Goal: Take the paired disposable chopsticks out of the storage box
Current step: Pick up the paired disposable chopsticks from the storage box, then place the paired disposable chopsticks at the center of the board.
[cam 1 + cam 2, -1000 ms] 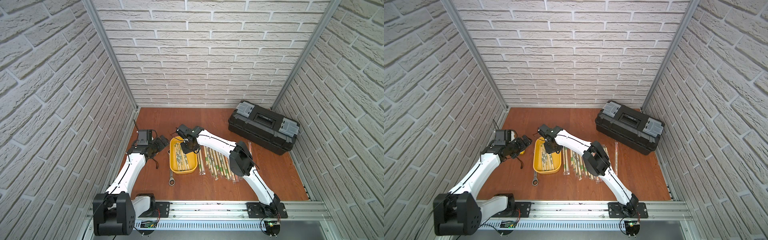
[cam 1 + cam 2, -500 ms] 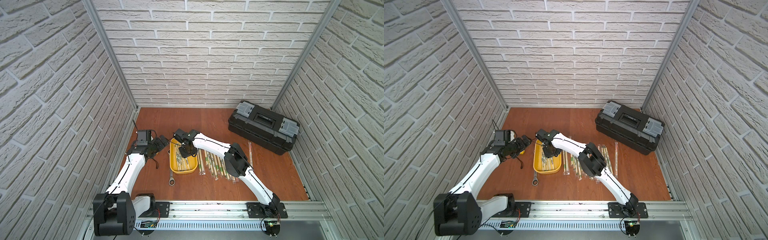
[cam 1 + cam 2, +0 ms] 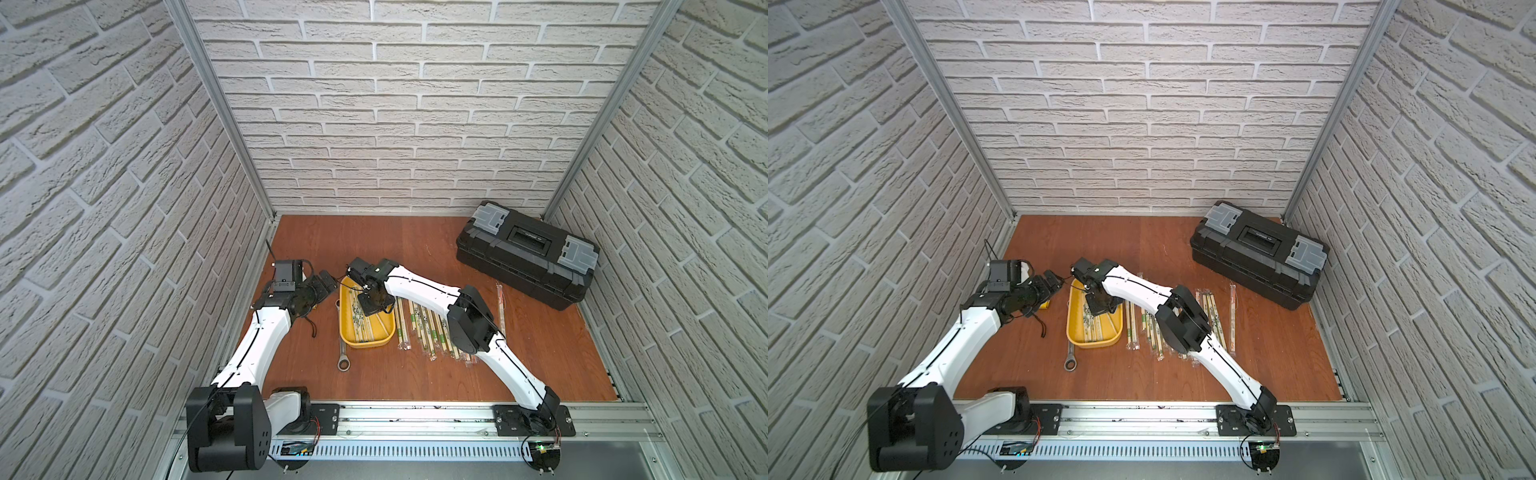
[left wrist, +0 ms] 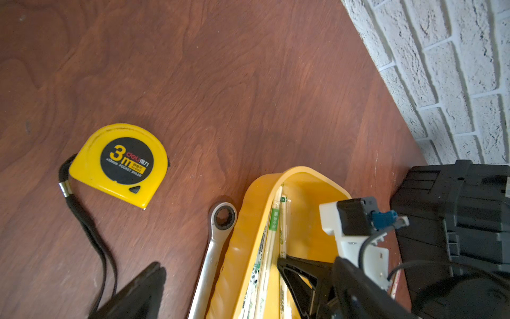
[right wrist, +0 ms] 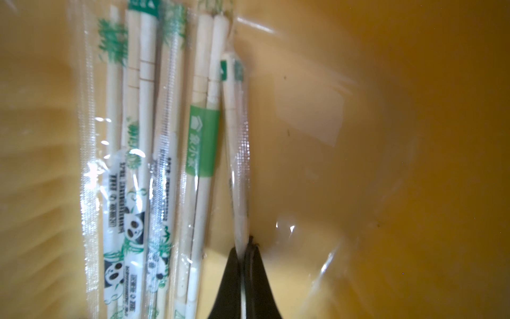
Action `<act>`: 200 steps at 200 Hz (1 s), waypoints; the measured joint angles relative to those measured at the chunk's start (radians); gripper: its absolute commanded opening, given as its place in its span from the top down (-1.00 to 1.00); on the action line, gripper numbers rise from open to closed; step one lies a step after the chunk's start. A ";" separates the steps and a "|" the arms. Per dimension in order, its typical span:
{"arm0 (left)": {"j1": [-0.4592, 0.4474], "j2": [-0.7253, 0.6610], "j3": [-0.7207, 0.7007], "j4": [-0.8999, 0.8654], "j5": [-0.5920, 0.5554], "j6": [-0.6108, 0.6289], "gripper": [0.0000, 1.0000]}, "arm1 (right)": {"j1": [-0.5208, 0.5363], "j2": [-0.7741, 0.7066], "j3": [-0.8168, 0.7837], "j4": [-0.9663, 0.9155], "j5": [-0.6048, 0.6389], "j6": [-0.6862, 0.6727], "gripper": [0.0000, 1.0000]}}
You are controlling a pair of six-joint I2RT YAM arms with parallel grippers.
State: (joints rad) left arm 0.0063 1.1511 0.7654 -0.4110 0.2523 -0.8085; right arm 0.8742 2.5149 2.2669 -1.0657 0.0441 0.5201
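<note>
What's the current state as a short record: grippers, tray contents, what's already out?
right gripper: shut on one sleeved chopstick pair, inside the yellow tray
left gripper: open, holding nothing, beside the tray
left in tray: several more pairs
already out: row of pairs on the table beside the tray
nearby: wrench, tape measure

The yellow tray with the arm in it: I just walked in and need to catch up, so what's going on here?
The right gripper is down in the yellow tray, shut on one sleeved chopstick pair. Several more pairs lie beside it in the tray, and a row of pairs lies out on the table. The left gripper hovers open beside the tray, empty.
</note>
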 measured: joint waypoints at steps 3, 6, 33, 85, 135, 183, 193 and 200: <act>0.000 0.000 0.000 0.000 0.000 0.000 -0.96 | -0.001 0.000 0.000 0.000 -0.001 0.000 0.96; 0.000 0.000 0.000 0.000 0.000 0.000 -0.96 | -0.002 0.000 0.000 0.000 -0.001 0.000 0.96; 0.000 0.000 0.000 0.000 0.000 0.000 -0.97 | -0.010 -0.003 -0.001 0.007 -0.003 0.009 0.96; 0.000 0.005 0.000 0.000 0.004 0.001 -0.96 | -0.037 -0.127 -0.102 0.068 0.002 0.035 0.96; 0.000 0.029 0.000 -0.001 0.011 0.004 -0.97 | -0.073 -0.439 -0.357 0.187 0.019 0.082 0.96; 0.000 0.033 0.002 0.000 0.016 0.004 -0.96 | -0.119 -0.583 -0.607 0.255 0.046 0.120 0.96; -0.001 0.034 0.002 0.000 0.016 0.004 -0.96 | -0.127 -0.578 -0.638 0.263 0.048 0.124 0.96; -0.001 0.035 0.002 -0.001 0.016 0.004 -0.96 | -0.129 -0.571 -0.653 0.264 0.049 0.128 0.96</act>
State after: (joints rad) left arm 0.0051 1.1862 0.7677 -0.4118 0.2684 -0.8047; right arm 0.7456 1.9442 1.6135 -0.8021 0.0929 0.6479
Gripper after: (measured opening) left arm 0.983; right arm 0.061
